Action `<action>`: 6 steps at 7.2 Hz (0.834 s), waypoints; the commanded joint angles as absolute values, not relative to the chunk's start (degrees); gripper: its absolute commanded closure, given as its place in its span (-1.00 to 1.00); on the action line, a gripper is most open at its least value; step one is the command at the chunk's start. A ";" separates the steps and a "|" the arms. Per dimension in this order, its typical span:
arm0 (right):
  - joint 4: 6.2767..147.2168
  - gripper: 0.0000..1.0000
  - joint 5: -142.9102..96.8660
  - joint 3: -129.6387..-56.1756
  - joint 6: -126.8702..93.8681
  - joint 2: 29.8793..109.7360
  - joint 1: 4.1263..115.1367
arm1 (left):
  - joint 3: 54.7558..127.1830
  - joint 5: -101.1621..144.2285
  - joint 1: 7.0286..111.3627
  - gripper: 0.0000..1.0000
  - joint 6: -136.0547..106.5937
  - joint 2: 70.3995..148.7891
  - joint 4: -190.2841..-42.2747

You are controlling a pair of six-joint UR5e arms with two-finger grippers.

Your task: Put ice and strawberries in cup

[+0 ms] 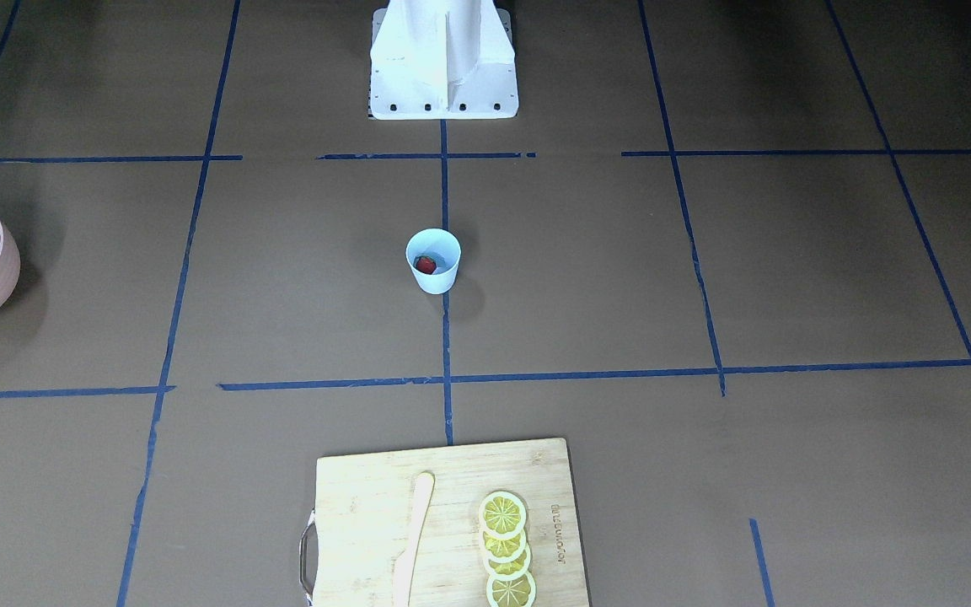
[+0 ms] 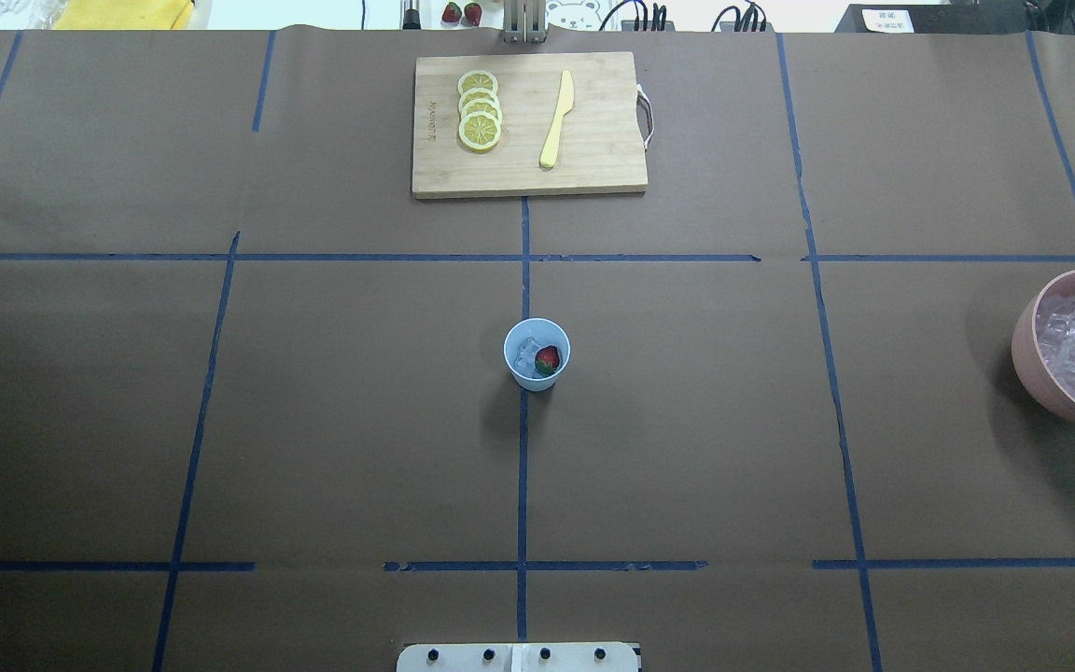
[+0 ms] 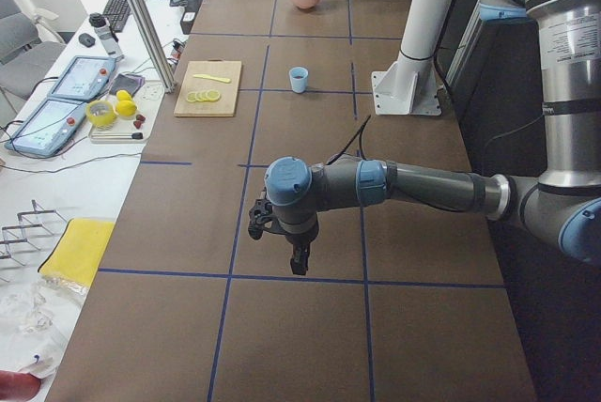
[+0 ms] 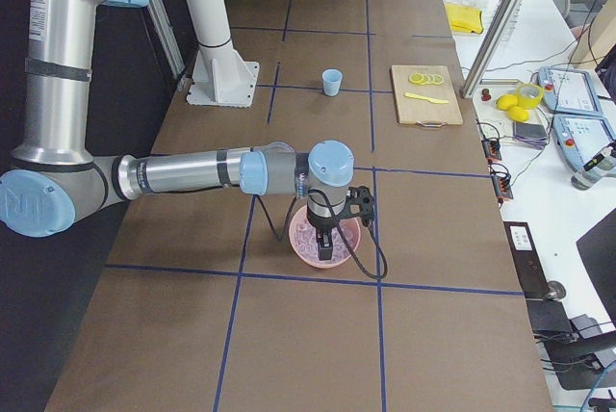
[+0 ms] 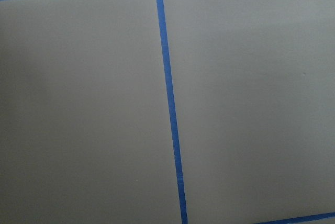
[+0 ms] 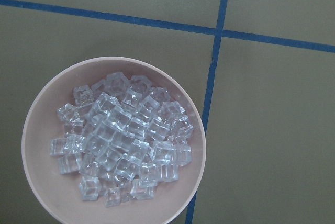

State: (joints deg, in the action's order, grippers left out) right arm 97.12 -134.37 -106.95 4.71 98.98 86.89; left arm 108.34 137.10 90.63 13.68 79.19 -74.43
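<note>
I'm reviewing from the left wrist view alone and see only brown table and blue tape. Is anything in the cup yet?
Observer: Yes, the overhead view shows a strawberry inside the cup.
Operator: Any ice with it?
Observer: Clear ice cubes lie beside the strawberry in the cup.
Operator: Where is the right arm?
Observer: The right gripper hangs above the pink bowl, which holds more ice. I cannot tell whether it is open or shut.

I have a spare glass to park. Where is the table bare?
Bare: between cup and cutting board, between cup and pink bowl, and beyond the cup opposite the bowl. Crowded: the board, with lemon slices and knife.
</note>
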 commanded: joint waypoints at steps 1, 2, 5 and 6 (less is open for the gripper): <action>97.12 -0.98 -134.47 -106.79 4.75 99.05 86.92 | 108.89 137.37 90.62 -1.00 13.80 78.14 -74.62; 97.12 -0.98 -134.65 -107.05 4.75 98.97 86.92 | 111.59 137.20 90.70 -1.00 13.71 76.83 -74.27; 97.12 -0.99 -135.78 -107.48 4.75 98.53 86.92 | 113.99 137.20 90.70 -1.00 13.62 73.39 -74.18; 97.12 -0.98 -136.31 -107.58 4.83 98.61 86.84 | 114.08 137.11 90.70 -1.00 13.62 73.39 -74.18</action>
